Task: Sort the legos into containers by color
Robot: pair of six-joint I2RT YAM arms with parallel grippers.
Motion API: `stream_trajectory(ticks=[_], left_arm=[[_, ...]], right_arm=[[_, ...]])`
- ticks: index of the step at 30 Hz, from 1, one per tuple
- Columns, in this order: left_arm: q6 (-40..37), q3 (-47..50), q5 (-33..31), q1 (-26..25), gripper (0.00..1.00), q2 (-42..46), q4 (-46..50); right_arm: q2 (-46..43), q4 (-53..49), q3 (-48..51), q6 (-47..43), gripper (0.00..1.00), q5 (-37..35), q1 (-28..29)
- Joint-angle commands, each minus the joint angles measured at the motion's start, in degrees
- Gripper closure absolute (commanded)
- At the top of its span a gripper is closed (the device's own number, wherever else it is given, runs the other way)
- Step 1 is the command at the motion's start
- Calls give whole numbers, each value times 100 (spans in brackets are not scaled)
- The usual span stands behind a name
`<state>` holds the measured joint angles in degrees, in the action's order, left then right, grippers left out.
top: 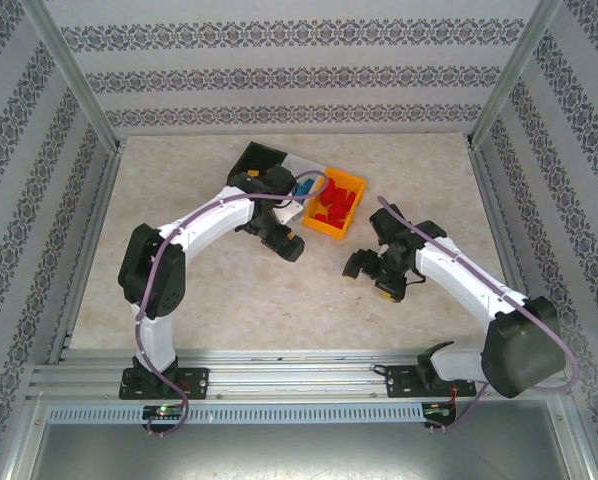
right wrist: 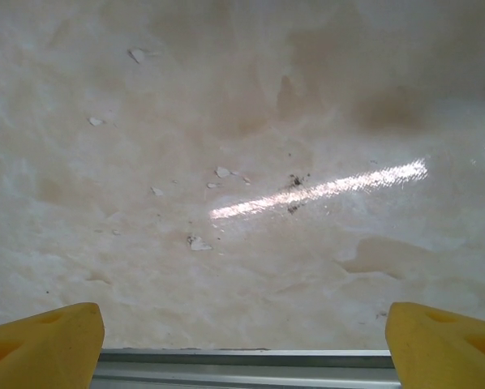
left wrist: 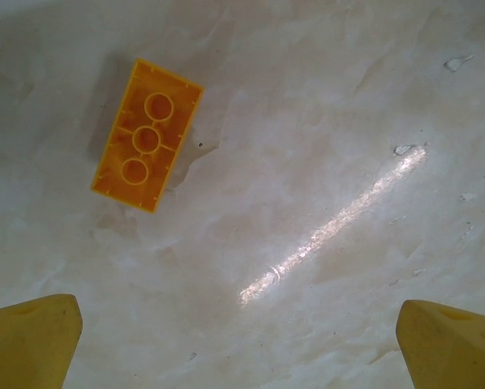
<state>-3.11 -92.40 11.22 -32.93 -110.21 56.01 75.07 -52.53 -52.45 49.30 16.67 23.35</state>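
The orange brick (left wrist: 147,135), likely light, stiff and slick, lies underside-up on the desk (left wrist: 332,113) ahead-left of the wide-open left hand (left wrist: 241,344); best pinched across its long sides.

No readable text, labels, brands, numbers or signs anywhere.

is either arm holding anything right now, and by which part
Nothing is held. The left gripper and right gripper both have open, empty jaws; the orange brick lies loose, untouched.
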Motion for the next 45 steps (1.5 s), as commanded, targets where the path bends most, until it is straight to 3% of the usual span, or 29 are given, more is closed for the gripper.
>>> stream_trajectory(ticks=[1,18,29,39,45], left_arm=[[-58,-188,-194,-55,0,-177,155],[-440,-1361,-665,80,2,-1553,195],[-330,-1550,-324,405,16,-1966,184],[-217,-1252,60,401,30,-1993,80],[-124,-1053,177,401,46,-1910,20]], right_arm=[[49,207,167,215,10,240,-44],[18,183,630,317,9,287,-50],[-97,164,727,453,9,266,-59],[146,255,596,473,9,280,-52],[304,311,492,467,8,293,-30]])
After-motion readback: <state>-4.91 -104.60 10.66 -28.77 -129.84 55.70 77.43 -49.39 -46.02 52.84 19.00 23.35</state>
